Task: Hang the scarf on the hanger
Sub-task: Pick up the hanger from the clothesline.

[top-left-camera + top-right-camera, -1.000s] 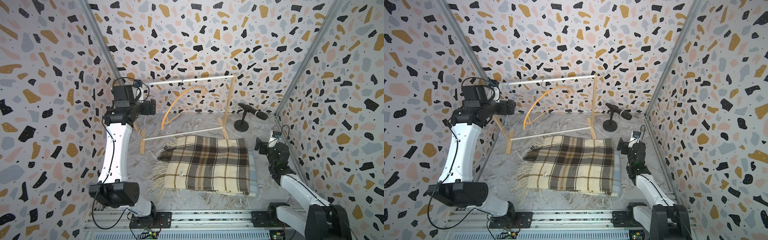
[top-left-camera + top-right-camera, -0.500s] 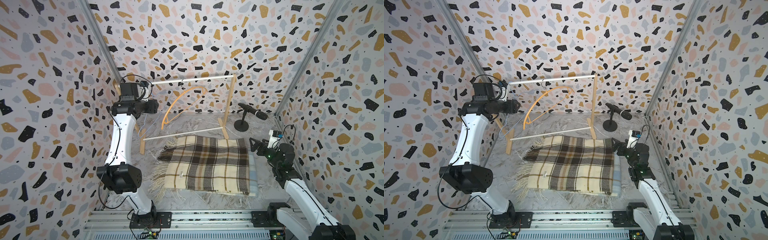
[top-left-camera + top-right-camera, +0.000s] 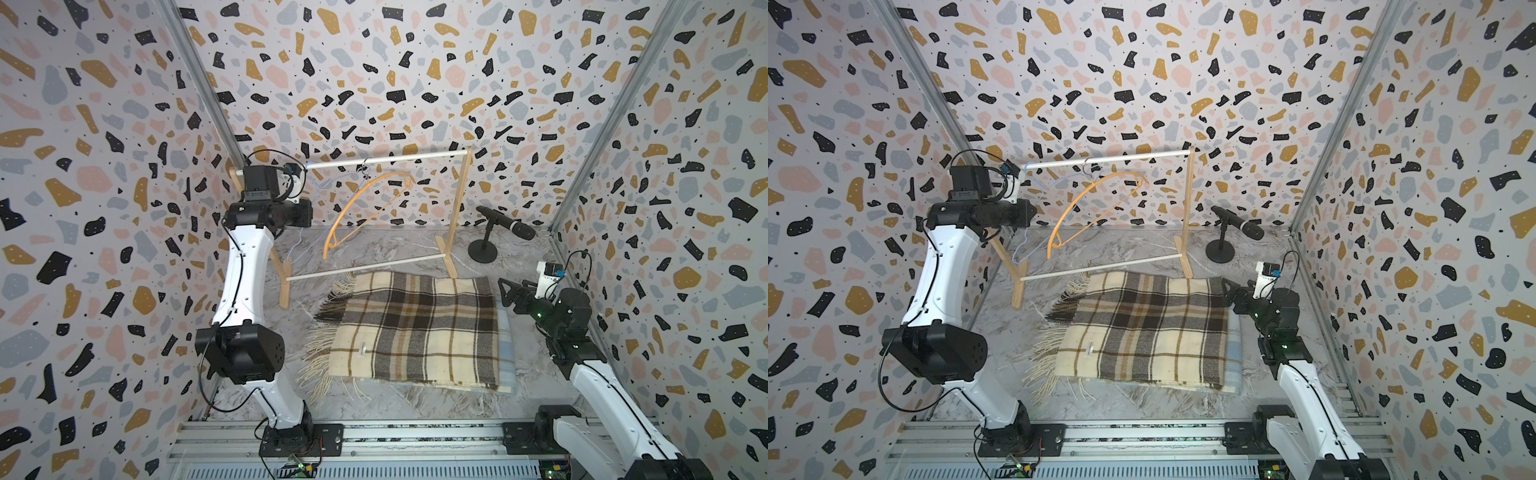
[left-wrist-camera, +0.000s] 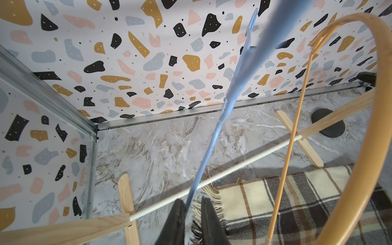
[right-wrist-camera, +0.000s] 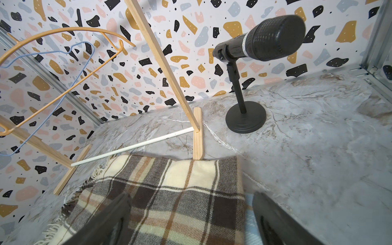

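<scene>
The plaid scarf (image 3: 419, 332) (image 3: 1150, 332) lies folded flat on the marble floor. An orange hanger (image 3: 361, 195) (image 3: 1084, 195) and a thin blue wire hanger (image 4: 212, 148) hang from the rack's white top rail (image 3: 386, 158). My left gripper (image 4: 192, 201) is raised at the rail's left end. Its jaws are narrowed around the blue hanger's wire, which lies against one finger with a small gap to the other. My right gripper (image 5: 191, 195) (image 3: 509, 291) is open wide, low over the scarf's (image 5: 169, 191) right edge.
The wooden rack's feet (image 3: 284, 291) and lower white rod (image 3: 365, 268) stand just behind the scarf. A black microphone on a round stand (image 3: 505, 224) sits at the back right. Patterned walls close in on three sides.
The left arm swung in toward the rail and its jaws closed from wide to narrow around the blue hanger. The right arm reached forward, to the scarf's right edge.
</scene>
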